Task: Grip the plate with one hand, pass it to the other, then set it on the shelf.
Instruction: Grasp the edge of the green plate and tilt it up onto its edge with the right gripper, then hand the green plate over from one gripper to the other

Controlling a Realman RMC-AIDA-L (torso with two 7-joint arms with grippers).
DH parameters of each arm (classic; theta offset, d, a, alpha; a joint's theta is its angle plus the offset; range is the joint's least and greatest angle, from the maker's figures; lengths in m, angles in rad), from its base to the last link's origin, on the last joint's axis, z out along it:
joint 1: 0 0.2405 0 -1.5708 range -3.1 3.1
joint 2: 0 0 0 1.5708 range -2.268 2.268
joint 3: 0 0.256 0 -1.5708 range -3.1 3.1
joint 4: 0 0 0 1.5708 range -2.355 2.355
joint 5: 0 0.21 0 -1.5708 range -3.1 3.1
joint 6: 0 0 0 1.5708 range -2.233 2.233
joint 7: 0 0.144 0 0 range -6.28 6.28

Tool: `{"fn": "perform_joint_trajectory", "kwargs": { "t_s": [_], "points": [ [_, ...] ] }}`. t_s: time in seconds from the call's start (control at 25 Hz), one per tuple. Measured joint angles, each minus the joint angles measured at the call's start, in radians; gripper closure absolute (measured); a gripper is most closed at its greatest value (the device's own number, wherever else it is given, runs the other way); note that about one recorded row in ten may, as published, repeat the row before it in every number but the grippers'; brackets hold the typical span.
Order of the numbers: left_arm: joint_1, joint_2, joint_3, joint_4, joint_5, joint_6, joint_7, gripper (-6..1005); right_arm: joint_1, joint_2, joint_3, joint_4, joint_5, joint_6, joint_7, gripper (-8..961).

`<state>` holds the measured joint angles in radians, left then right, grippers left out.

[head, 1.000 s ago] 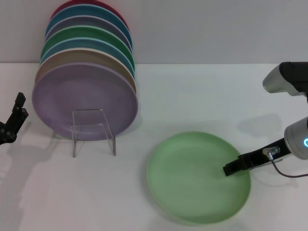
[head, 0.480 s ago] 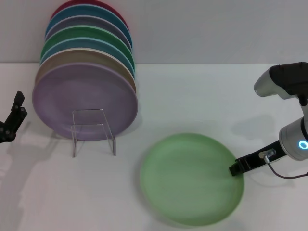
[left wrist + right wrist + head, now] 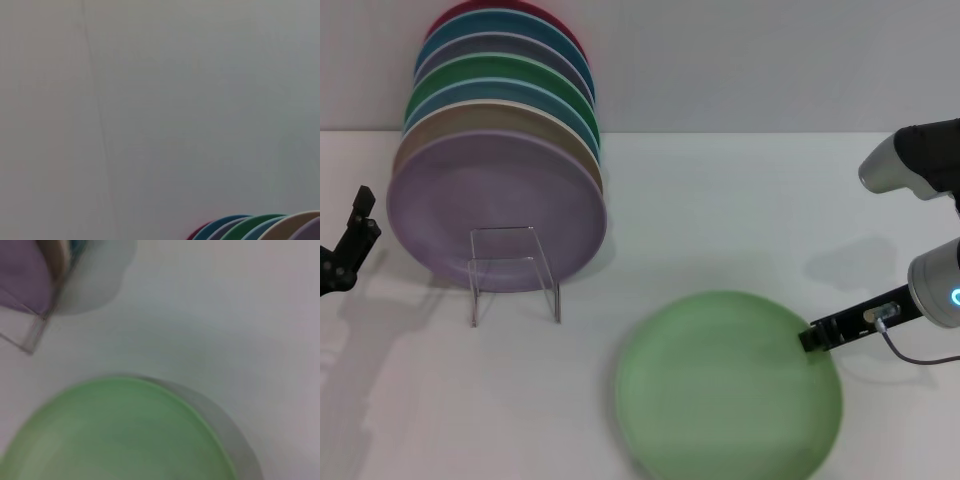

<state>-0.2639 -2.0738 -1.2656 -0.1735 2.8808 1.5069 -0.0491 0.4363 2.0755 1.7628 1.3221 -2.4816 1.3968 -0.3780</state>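
The pale mint-green plate (image 3: 728, 388) is at the front, right of centre, and looks blurred. My right gripper (image 3: 812, 338) is shut on its right rim. The plate fills the lower part of the right wrist view (image 3: 115, 435). The metal wire shelf (image 3: 515, 272) stands to the left, apart from the plate; one corner of it shows in the right wrist view (image 3: 31, 335). My left gripper (image 3: 350, 240) is open and empty at the far left edge, away from the plate.
Several coloured plates lean in a row on the shelf, a lilac plate (image 3: 495, 210) foremost. Their top rims (image 3: 250, 227) show in the left wrist view below a bare wall. White table (image 3: 720, 200) lies all around.
The mint-green plate has shifted with my right gripper, first a little left, then toward the front edge, and now looks larger and blurred. The left arm has barely moved.
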Motion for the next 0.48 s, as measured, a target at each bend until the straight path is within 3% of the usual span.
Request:
{"fn": "perform_joint_trajectory", "kwargs": {
  "t_s": [0.28, 0.36, 0.4, 0.48],
  "points": [
    [0.032, 0.001, 0.018, -0.068, 0.006, 0.014, 0.000, 201, -0.096, 0.003, 0.003, 0.140, 0.095, -0.026, -0.097, 939],
    [0.043, 0.002, 0.024, -0.091, 0.006, 0.020, 0.000, 201, -0.150, 0.003, 0.003, 0.193, 0.158, -0.060, -0.153, 939],
    [0.063, 0.007, 0.044, -0.142, 0.007, 0.023, 0.000, 201, -0.216, 0.003, 0.008, 0.233, 0.245, -0.111, -0.232, 939],
    [0.078, 0.015, 0.075, -0.211, 0.008, 0.002, 0.000, 201, -0.252, 0.003, 0.014, 0.250, 0.292, -0.137, -0.282, 939]
  ]
}}
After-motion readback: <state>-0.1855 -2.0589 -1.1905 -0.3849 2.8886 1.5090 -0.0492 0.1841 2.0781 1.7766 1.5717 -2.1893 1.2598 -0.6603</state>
